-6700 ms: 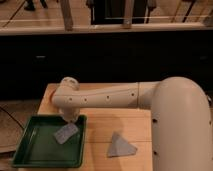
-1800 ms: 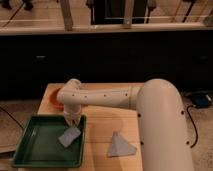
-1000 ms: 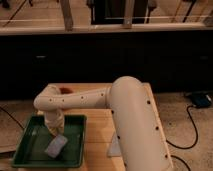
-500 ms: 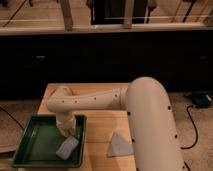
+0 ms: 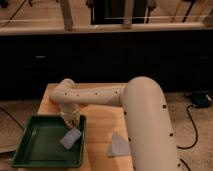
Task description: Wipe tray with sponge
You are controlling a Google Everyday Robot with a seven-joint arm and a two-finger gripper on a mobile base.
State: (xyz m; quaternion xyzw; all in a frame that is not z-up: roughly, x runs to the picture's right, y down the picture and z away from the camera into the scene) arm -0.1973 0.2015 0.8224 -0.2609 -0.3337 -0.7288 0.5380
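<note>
The dark green tray [image 5: 35,150] lies at the front left of the wooden table. The grey-blue sponge [image 5: 71,138] lies flat inside it, close to the tray's right rim. My gripper [image 5: 71,123] hangs from the white arm, pointing down just above the sponge's far edge, over the tray's right side. The arm [image 5: 100,95] reaches in from the right and hides part of the table.
A pale grey triangular sheet [image 5: 118,145] lies on the wooden table [image 5: 100,125] to the right of the tray. A low dark wall runs behind the table. A black cable [image 5: 192,130] lies on the floor at the right.
The gripper and sponge swept from the tray's right side towards its middle, then back to the right, where they are now. The triangular sheet has not moved.
</note>
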